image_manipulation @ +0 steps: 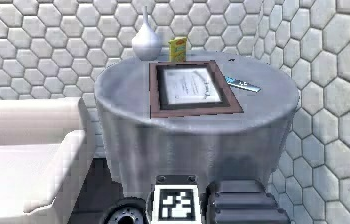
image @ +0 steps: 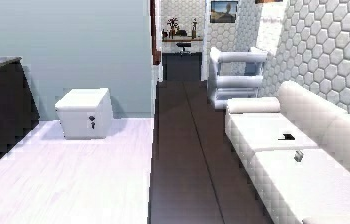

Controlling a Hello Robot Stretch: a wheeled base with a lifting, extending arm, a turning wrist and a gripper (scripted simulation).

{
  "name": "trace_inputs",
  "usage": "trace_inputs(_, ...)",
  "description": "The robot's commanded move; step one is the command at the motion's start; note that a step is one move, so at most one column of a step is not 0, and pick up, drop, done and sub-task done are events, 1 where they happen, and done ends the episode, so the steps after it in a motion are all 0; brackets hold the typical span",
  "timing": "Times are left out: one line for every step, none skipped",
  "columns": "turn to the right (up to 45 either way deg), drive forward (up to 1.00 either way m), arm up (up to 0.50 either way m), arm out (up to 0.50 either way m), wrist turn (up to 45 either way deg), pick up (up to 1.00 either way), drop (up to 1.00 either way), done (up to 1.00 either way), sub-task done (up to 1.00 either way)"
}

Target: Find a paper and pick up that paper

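A white paper [image_manipulation: 191, 84] with fine print and a dark brown border lies flat on a round table [image_manipulation: 183, 135] draped in grey cloth, in the arm side view. At that view's bottom edge sit a white square with black marks [image_manipulation: 178, 205] and, right of it, the gripper's dark body [image_manipulation: 128, 214]. The gripper's far end is cut off by the edge, so I cannot tell whether it holds anything. It is below the table's near side, well short of the paper.
On the table stand a white vase [image_manipulation: 146, 35] and a small yellow box [image_manipulation: 180, 48]; a blue pen-like thing [image_manipulation: 245, 84] lies beside the paper. A white sofa [image: 293, 135] carries two small dark items. A white box [image: 83, 112] and a dark cabinet [image: 3, 105] stand at the forward view's left.
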Motion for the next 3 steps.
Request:
trace_inputs(0.0,0.0,0.0,0.3,0.0,0.0,0.0,0.0,0.0)
trace_inputs(0.0,0.0,0.0,0.0,45.0,0.0,0.0,0.0,0.0)
trace_inputs(0.0,0.0,0.0,0.0,45.0,0.0,0.0,0.0,0.0)
